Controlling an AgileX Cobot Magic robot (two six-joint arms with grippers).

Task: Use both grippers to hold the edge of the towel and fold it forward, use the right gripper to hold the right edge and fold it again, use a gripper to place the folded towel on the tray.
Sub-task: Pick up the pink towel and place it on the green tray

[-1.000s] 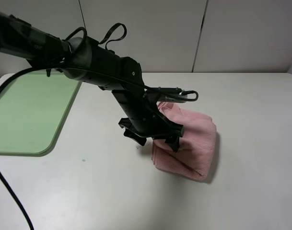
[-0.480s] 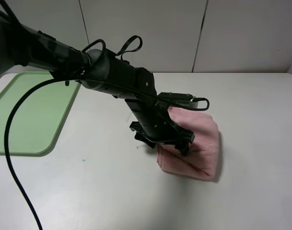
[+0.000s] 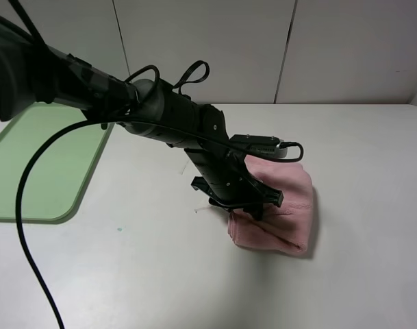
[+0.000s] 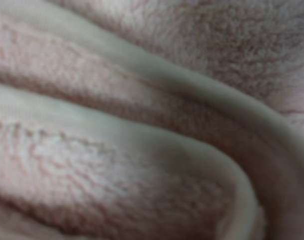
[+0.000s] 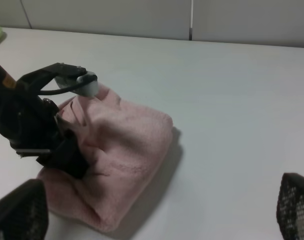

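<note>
A white table stands before pale wall panels, with the light green tray at its far left. The pink towel lies well to the right of the tray as a thick folded bundle, so both folds look done; only the transfer to the tray appears left. The left gripper is down on the towel's tray-side edge, reaching across from above the tray. Its wrist view is filled with blurred pink pile and stacked hems, so I cannot tell whether its fingers are pinching the layers or merely straddling them. The right gripper sits back from the towel, away from the tray, its fingers spread wide and empty.
</note>
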